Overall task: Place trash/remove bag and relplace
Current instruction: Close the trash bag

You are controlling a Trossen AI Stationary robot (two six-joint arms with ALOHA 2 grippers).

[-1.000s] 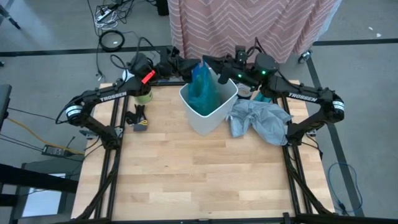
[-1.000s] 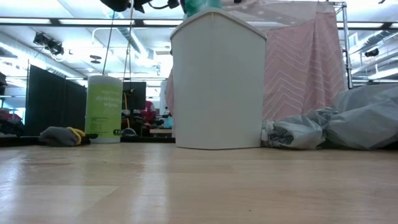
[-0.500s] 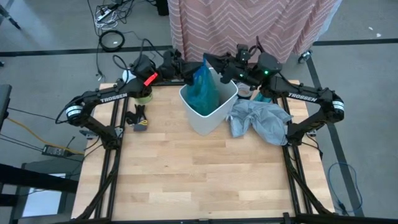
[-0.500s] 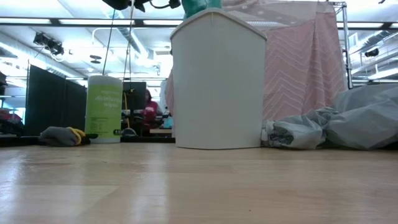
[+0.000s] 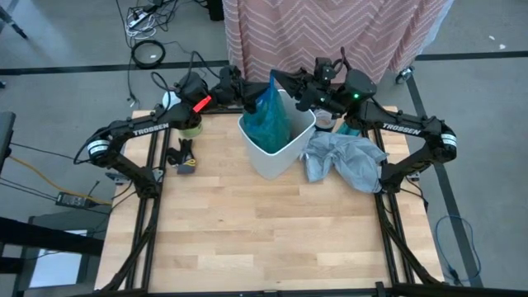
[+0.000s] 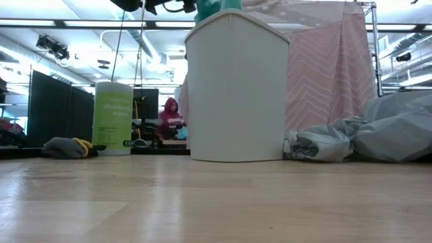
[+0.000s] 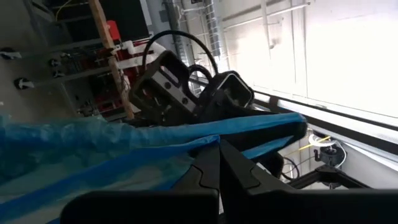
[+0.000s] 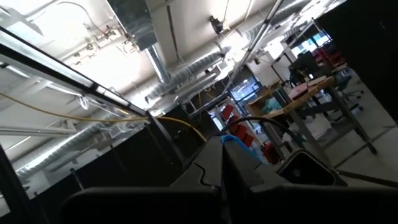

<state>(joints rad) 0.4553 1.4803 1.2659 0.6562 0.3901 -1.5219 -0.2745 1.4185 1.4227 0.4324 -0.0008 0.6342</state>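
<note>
A white bin (image 5: 276, 140) stands on the wooden table near its far edge. The teal bag (image 5: 268, 115) rises out of the bin's mouth, its lower part inside the bin. Both grippers are up at the bag's top, each shut on the bag. My left gripper (image 5: 249, 96) is on the left side and my right gripper (image 5: 286, 83) on the right. In the low view the bin (image 6: 236, 88) fills the middle and only a tip of the bag (image 6: 214, 5) shows above it. The trash is hidden. My left gripper pinches the bag's upper rim (image 7: 186, 147) between its two shut fingers, coming from the table's left and slanting upward. The film runs taut from the fingers toward the other gripper, and the bag hangs down into the bin. My right gripper pinches a small piece of the bag's top (image 8: 234, 140) between its shut fingers, coming from the table's right and slanting upward. Only a sliver of teal film shows at the fingertips. The bag hangs below the fingers into the bin.
A crumpled pale grey plastic bag (image 5: 342, 158) lies right of the bin. A green wipes canister (image 6: 113, 118) stands at the far left, with a dark and yellow item (image 5: 183, 157) near it. A pink curtain (image 5: 330, 33) hangs behind the table. The near half of the table is bare wood.
My right gripper has tipped its fingers further upward while staying in place. The bag's top has risen a little higher above the bin's rim and narrowed to a peak between the two grippers. Both grippers stay shut on it.
</note>
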